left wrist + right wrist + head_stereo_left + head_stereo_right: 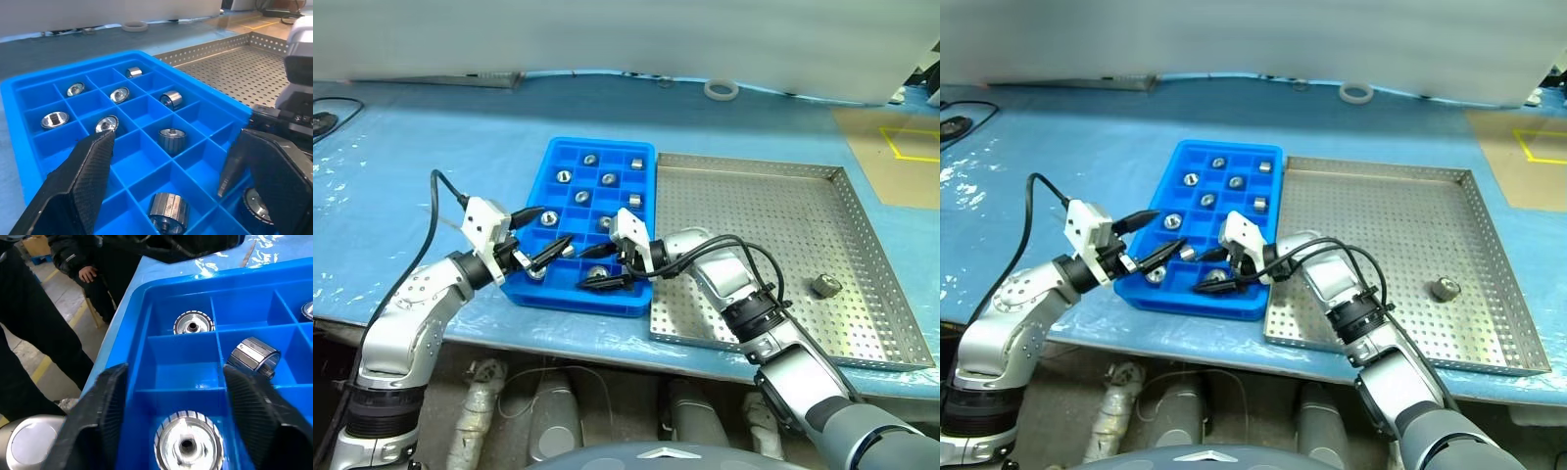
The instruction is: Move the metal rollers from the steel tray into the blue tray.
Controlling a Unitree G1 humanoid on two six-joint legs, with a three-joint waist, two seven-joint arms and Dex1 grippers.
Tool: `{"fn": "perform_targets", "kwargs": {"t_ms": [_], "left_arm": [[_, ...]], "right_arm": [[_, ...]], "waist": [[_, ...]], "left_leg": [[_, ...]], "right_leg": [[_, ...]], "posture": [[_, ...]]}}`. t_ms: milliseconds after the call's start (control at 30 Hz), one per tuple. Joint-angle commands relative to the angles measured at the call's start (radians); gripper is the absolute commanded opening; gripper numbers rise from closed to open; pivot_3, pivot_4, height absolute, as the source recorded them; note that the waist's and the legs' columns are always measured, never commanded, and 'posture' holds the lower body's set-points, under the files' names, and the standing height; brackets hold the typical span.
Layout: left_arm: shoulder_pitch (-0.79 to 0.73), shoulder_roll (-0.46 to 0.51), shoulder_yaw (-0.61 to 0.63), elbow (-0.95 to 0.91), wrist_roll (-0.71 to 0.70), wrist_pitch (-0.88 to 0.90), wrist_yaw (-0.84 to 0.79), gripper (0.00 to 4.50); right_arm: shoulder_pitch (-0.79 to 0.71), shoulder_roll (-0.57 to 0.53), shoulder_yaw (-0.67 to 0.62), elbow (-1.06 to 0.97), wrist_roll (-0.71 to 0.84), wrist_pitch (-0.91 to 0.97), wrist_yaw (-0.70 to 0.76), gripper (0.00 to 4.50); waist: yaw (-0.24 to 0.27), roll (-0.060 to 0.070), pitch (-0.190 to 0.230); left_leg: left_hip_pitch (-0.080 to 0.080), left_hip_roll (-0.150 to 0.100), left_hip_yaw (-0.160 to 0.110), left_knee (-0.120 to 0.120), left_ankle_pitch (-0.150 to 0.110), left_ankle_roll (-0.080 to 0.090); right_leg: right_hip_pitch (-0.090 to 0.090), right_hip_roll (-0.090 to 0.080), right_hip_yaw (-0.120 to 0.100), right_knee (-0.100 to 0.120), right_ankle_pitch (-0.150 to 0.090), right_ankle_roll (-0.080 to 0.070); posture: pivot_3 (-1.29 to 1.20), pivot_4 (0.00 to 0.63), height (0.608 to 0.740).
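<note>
The blue tray point(570, 166) sits mid-table with several metal rollers point(609, 179) lying in its compartments. To its right the steel tray point(773, 211) holds one roller point(825, 286) near its right side. My right gripper point(602, 266) hangs open over the blue tray's near row. In the right wrist view a roller point(188, 445) rests in the compartment below the spread fingers point(105, 416), touching neither. My left gripper point(543, 233) stands open over the tray's near-left corner, with nothing between its fingers point(93, 171).
A white tape ring point(722, 90) lies at the far edge of the blue-covered table. A brown board with yellow marking point(901, 147) is at the far right. A person in dark clothes point(29, 333) stands beside the table.
</note>
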Motion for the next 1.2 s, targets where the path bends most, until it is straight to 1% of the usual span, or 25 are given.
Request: {"fn": "perform_targets", "kwargs": {"t_ms": [33,167,200,267,400,500,667,733,800,900,1033,1133,1200], "left_arm": [[-0.053,-0.023,-0.043,0.022,-0.01,-0.015,-0.028,4.3],[-0.13,-0.065,-0.108,0.103,0.002,-0.041,-0.08,4.3],[-0.143,-0.071,-0.117,0.117,0.003,-0.046,-0.09,4.3],[-0.184,-0.093,-0.15,0.166,0.007,-0.062,-0.127,4.3],[-0.276,-0.139,-0.213,0.288,0.025,-0.104,-0.208,4.3],[-0.332,-0.169,-0.239,0.372,0.036,-0.135,-0.261,4.3],[-0.39,-0.211,-0.265,0.471,0.06,-0.18,-0.318,4.3],[-0.407,-0.226,-0.272,0.498,0.065,-0.189,-0.338,4.3],[-0.419,-0.236,-0.277,0.52,0.073,-0.199,-0.354,4.3],[-0.432,-0.245,-0.279,0.546,0.084,-0.213,-0.369,4.3],[-0.442,-0.242,-0.271,0.556,0.093,-0.219,-0.38,4.3],[-0.435,-0.229,-0.263,0.547,0.101,-0.219,-0.376,4.3],[-0.426,-0.219,-0.257,0.537,0.103,-0.216,-0.369,4.3]], "right_arm": [[0.009,-0.029,-0.11,-0.026,0.054,0.021,-0.034,3.88],[0.012,-0.102,-0.25,-0.059,0.117,0.06,-0.083,3.88],[0.014,-0.116,-0.27,-0.064,0.122,0.063,-0.093,3.88],[0.03,-0.171,-0.342,-0.09,0.139,0.081,-0.123,3.88],[0.096,-0.288,-0.492,-0.172,0.166,0.126,-0.201,3.88],[0.164,-0.367,-0.569,-0.232,0.156,0.166,-0.271,3.88],[0.269,-0.46,-0.626,-0.256,0.119,0.234,-0.369,3.88],[0.31,-0.481,-0.645,-0.266,0.116,0.266,-0.402,3.88],[0.341,-0.485,-0.659,-0.285,0.127,0.294,-0.424,3.88],[0.358,-0.449,-0.681,-0.277,0.15,0.324,-0.478,3.88],[0.394,-0.441,-0.627,-0.209,0.087,0.32,-0.533,3.88],[0.419,-0.472,-0.588,-0.179,0.055,0.318,-0.522,3.27],[0.42,-0.479,-0.588,-0.178,0.07,0.332,-0.5,2.65]], "waist": [[0.001,0.0,0.0],[-0.001,0.0,0.0],[-0.005,0.0,0.0],[-0.019,0.0,0.0],[-0.049,0.0,0.0],[-0.068,0.0,0.0],[-0.114,0.0,0.0],[-0.123,0.0,0.0],[-0.136,0.0,0.0],[-0.158,0.0,0.0],[-0.166,0.0,0.0],[-0.165,0.0,0.0],[-0.164,0.0,0.0]], "left_leg": [[0.0,0.0,0.0,0.0,0.0,0.0],[0.0,-0.002,0.0,0.003,0.0,0.0],[0.0,-0.003,0.0,0.003,0.0,0.0],[0.001,-0.002,0.0,0.003,0.0,0.0],[0.001,-0.001,0.0,0.002,0.0,0.0],[0.001,-0.002,0.001,0.002,-0.001,0.002],[0.003,-0.002,0.002,0.003,-0.001,0.002],[0.003,-0.002,0.003,0.004,-0.001,0.002],[0.003,-0.002,0.003,0.005,-0.001,0.003],[0.002,-0.002,0.003,0.007,-0.002,0.004],[0.001,-0.002,0.003,0.009,-0.003,0.006],[0.0,-0.002,0.003,0.01,-0.004,0.007],[0.0,-0.002,0.003,0.01,-0.004,0.007]], "right_leg": [[0.0,0.0,0.0,0.0,0.0,0.0],[0.004,-0.001,0.001,0.0,0.0,0.0],[0.004,-0.001,0.002,0.0,0.0,0.0],[0.004,0.0,0.002,0.0,0.0,0.0],[0.003,0.002,0.003,-0.001,0.0,0.0],[0.003,0.002,0.004,-0.002,0.0,0.0],[0.003,0.002,0.005,-0.002,0.0,0.0],[0.004,0.003,0.005,-0.001,0.0,0.0],[0.004,0.003,0.005,-0.002,-0.001,0.002],[0.004,0.003,0.005,-0.002,-0.003,0.005],[0.004,0.002,0.005,-0.002,-0.003,0.005],[0.004,0.002,0.004,-0.002,-0.002,0.005],[0.004,0.002,0.004,-0.002,-0.002,0.005]], "posture": [[-0.05,0.15,0.74],[-0.14,0.15,0.74],[-0.14,0.15,0.74],[-0.22,0.15,0.74],[-0.34,0.15,0.74],[-0.39,0.15,0.74],[-0.48,0.15,0.74],[-0.49,0.15,0.74],[-0.52,0.15,0.74],[-0.52,0.15,0.74],[-0.51,0.15,0.74],[-0.49,0.15,0.74],[-0.49,0.15,0.74]]}}
